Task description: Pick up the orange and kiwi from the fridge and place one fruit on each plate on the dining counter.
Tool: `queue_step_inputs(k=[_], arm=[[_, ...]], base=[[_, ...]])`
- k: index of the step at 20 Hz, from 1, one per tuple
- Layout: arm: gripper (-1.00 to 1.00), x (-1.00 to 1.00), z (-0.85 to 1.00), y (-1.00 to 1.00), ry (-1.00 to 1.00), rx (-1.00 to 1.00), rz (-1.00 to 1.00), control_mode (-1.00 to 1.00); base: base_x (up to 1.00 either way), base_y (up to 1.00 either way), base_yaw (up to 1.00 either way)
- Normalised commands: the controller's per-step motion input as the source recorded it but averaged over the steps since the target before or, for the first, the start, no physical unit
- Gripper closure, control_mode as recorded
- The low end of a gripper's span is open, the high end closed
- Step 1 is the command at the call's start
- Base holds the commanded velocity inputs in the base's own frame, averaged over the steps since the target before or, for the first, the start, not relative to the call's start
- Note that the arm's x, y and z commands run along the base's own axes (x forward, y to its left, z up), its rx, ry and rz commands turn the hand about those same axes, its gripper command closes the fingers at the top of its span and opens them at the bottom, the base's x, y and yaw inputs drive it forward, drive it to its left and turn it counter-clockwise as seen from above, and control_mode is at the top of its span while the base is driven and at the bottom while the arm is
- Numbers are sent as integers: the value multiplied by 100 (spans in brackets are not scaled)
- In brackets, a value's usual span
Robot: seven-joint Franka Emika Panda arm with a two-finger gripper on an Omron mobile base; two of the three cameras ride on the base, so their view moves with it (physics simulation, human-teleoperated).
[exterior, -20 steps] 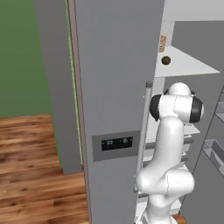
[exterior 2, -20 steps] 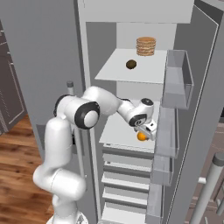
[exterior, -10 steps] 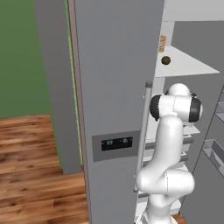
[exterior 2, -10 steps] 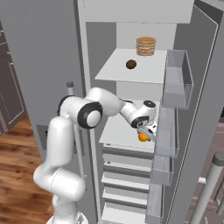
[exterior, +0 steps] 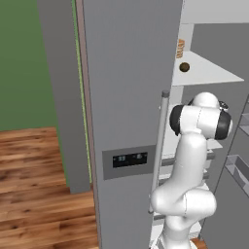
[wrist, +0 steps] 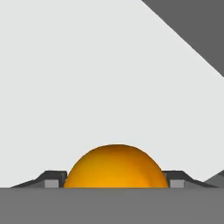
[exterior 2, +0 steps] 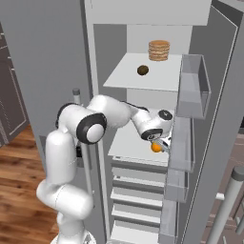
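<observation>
The fridge [exterior: 127, 97] stands open with white shelves inside. On the middle shelf [exterior 2: 128, 143] lies the orange [exterior 2: 155, 147], a bright ball sitting low in the hand view [wrist: 116, 168]. My gripper [exterior 2: 158, 146] reaches in from the left, and its dark fingertips [wrist: 54, 178] press against the orange on both sides. One shelf higher rests the kiwi [exterior 2: 142, 70], a small dark oval that the left base view also catches [exterior: 184, 67]. The plates and the dining counter are out of view.
A stack of tan round cakes [exterior 2: 159, 50] stands behind the kiwi on the upper shelf. Door bins [exterior 2: 194, 86] hang on the open right door close to my hand. Drawers [exterior 2: 138, 190] fill the fridge below. The closed left door carries a black dispenser panel [exterior: 129, 158].
The fingers have closed in from wide open onto the orange. The hand sank slightly toward the shelf; the orange shifted slightly and the kiwi stayed put.
</observation>
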Motion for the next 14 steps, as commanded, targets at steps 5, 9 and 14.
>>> queue_step_inputs(k=[5, 9, 14], arm=[[100, -94, 47, 51, -37, -11, 0, -100], [100, -68, 64, 69, -31, -26, 0, -100], [100, -52, 95, 26, -20, -15, 0, -100]], base=[[0, 0, 0], [0, 0, 0], [0, 0, 0]])
